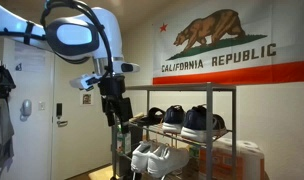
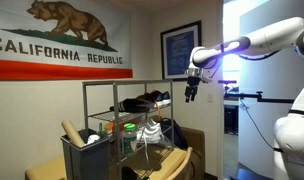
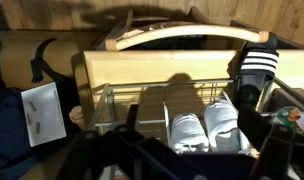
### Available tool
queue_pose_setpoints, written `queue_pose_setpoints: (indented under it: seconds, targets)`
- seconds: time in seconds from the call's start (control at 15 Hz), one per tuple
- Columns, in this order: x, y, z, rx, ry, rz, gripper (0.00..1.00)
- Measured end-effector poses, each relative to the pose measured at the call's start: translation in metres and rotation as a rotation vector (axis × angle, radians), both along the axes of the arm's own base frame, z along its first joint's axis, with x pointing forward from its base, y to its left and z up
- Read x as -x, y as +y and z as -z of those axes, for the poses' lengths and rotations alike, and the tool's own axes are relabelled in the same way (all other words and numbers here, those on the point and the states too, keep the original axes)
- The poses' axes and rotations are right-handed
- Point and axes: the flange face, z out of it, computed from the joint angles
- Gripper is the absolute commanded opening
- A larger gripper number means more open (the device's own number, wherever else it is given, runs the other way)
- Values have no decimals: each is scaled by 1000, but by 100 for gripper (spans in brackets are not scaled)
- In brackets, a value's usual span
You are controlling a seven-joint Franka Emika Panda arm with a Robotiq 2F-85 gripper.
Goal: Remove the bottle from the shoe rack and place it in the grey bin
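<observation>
I hang beside the shoe rack (image 1: 182,89), my gripper (image 1: 115,115) at its top rail, near one end. My fingers are spread. I judge the bottle (image 2: 130,127) to be the small pale green thing on the lower shelf, at nine o'clock of the white sneakers (image 2: 150,133), though it is too small to be sure.

To reach it well, I should drop in between the posts, clear of the rail, and close across the bottle's body. I count one bottle, one rack, one grey bin (image 2: 87,160) at eight o'clock of the rack, two white sneakers and two dark shoes (image 1: 187,120).
</observation>
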Motion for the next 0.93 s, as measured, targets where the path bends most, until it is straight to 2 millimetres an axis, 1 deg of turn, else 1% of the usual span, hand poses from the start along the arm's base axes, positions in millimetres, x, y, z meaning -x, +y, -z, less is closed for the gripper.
queue_pose_setpoints:
  seconds: [0.6, 0.8, 0.93]
  targets:
    - [-1, 1, 1, 1, 2, -2, 100]
    - [-5, 13, 12, 5, 28, -23, 100]
    - [-11, 29, 25, 8, 49, -51, 100]
